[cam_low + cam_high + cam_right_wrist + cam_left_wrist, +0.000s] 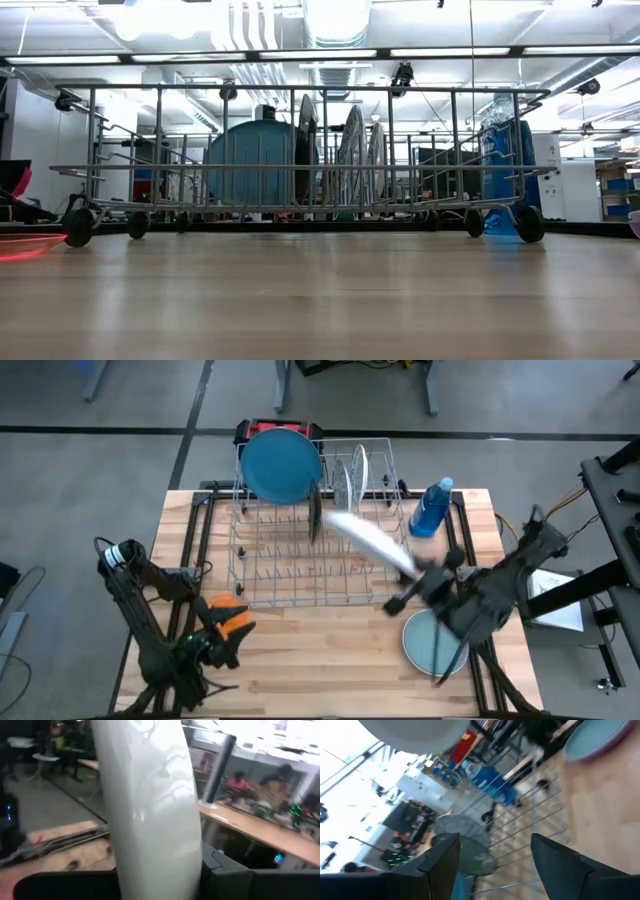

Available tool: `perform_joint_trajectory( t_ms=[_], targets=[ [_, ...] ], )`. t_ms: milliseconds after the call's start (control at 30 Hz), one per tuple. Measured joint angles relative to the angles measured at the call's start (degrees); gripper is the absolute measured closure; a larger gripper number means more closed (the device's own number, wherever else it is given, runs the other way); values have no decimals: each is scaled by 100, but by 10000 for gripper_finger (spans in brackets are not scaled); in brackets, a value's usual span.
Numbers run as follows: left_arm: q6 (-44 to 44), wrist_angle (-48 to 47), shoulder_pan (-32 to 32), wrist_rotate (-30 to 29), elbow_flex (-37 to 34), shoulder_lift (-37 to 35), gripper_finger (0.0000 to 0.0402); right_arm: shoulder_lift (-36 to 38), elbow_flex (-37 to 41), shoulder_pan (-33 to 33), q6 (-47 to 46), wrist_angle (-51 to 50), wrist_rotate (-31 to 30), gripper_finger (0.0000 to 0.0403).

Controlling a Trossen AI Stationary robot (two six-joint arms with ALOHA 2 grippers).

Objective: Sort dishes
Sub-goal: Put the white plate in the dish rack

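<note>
The wire rack [310, 530] stands at the table's far middle. In it a large blue plate [281, 465], a dark plate [315, 512] and two black-and-white patterned plates [352, 478] stand on edge. My right gripper [415, 572] is shut on a white plate [368, 540] above the rack's right near part. A teal-green plate [432, 640] lies on a purple one at the near right. Small orange plates [228, 615] lie at the near left, beside my left gripper [215, 645], which is open and empty [495, 862]. My right gripper pinches the white plate by its rim [160, 870] between its two fingers, one on each face. The fingers come slanting from the table's near right side. The plate is lifted clear and tilted, and reaches from the gripper toward the far left over the rack [350, 528].
A blue bottle [432, 508] stands just right of the rack's far right corner. In the low view the rack [300, 170] spans the far side. Bare wood lies in front of the rack at the table's near middle [320, 650].
</note>
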State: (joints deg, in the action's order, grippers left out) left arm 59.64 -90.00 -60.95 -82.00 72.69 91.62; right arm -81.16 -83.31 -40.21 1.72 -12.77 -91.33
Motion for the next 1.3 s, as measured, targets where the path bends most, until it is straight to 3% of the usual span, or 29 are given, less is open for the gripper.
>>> perform_joint_trajectory(
  t_ms=[100, 200, 267, 567, 667, 800, 1033, 1300],
  targets=[
    [-226, -2, 247, -11, -337, -223, 170, 442, 0, 486, -737, -299, 278, 353],
    [-342, -3, 491, -11, -673, -533, 170, 707, 7, 1071, -895, -519, 351, 353],
    [-360, -2, 668, -13, -876, -778, 170, 843, 7, 1468, -874, -517, 741, 353],
    [-249, -5, 983, 38, -1237, -1971, 170, 942, -45, 3739, -1045, -547, 4935, 353],
    [-242, 0, 979, 34, -1240, -2354, 170, 807, -209, 4476, -1149, -405, 5965, 353],
    [-254, 10, 979, 42, -1240, -2806, 170, 402, -523, 5179, -1060, -397, 6875, 353],
    [-642, 63, 964, 274, -1240, -3386, 170, -735, -2002, 5762, -290, -492, 7830, 353],
    [-710, 178, 964, 1331, -1240, -3852, 170, -2477, -4603, 6034, 777, -2028, 8648, 353]
  ],
)
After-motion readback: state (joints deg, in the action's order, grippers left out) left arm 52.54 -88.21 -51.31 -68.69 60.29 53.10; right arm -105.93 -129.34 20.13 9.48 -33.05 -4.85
